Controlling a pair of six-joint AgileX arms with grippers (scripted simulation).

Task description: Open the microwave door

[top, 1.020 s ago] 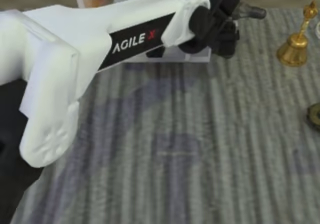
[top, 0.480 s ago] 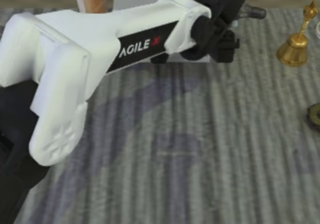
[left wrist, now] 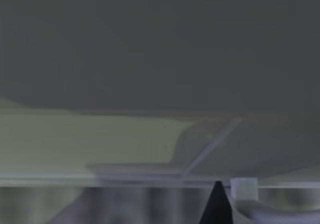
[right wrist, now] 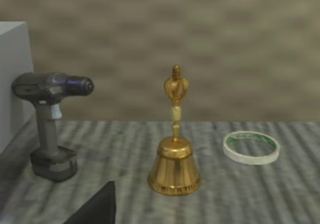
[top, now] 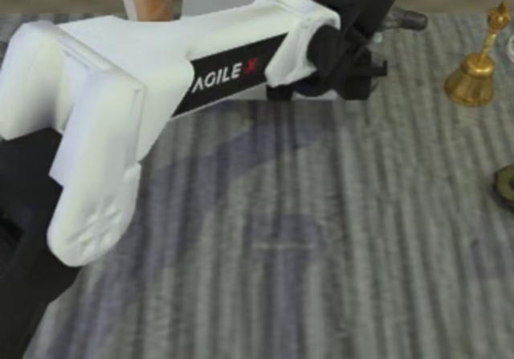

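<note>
My left gripper (top: 365,58) has edged toward the microwave door (top: 301,94); jaw state unclear. Risk: slipping off the handle if my grip is shallow.

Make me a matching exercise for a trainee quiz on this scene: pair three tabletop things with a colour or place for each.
Things:
1. hand bell
2. power drill
3. tape roll

Descriptions:
A. dark grey, standing next to the microwave
B. pale flat ring, lying on the table
C. golden, upright between the other two

Pairs: 1-C, 2-A, 3-B
</note>
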